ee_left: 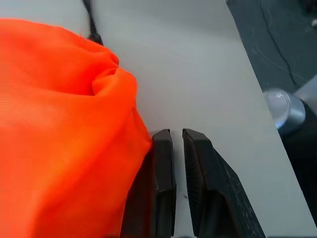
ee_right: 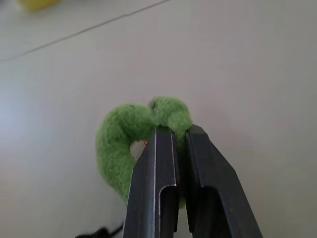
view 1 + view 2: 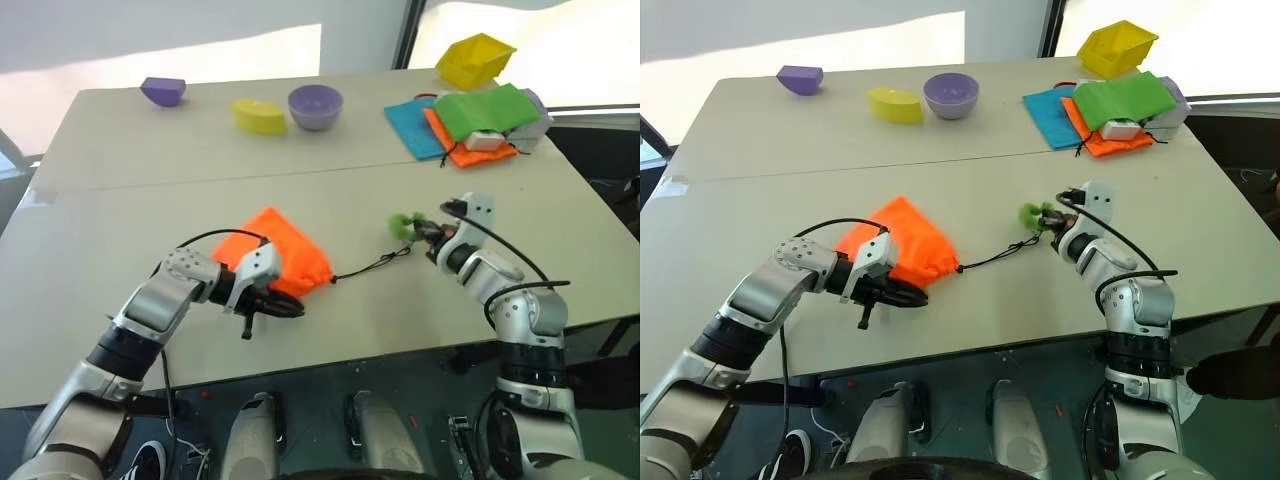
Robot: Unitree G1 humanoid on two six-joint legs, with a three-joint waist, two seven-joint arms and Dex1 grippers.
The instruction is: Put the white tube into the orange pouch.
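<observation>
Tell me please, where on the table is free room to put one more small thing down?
Bare patches: the table left of the orange pouch, and the middle strip between the pouch and the purple bowl. Crowded: the far right corner with the folded cloths, and the line of black cord running to the green ring.

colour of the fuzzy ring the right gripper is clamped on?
Green. The fuzzy ring in the right gripper shows best in the right wrist view.

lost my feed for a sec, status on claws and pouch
Right claw shut on green fuzzy ring, cord taut to orange pouch. Left claw nearly shut, empty, beside pouch. White tube not seen. Nothing in the way.
</observation>
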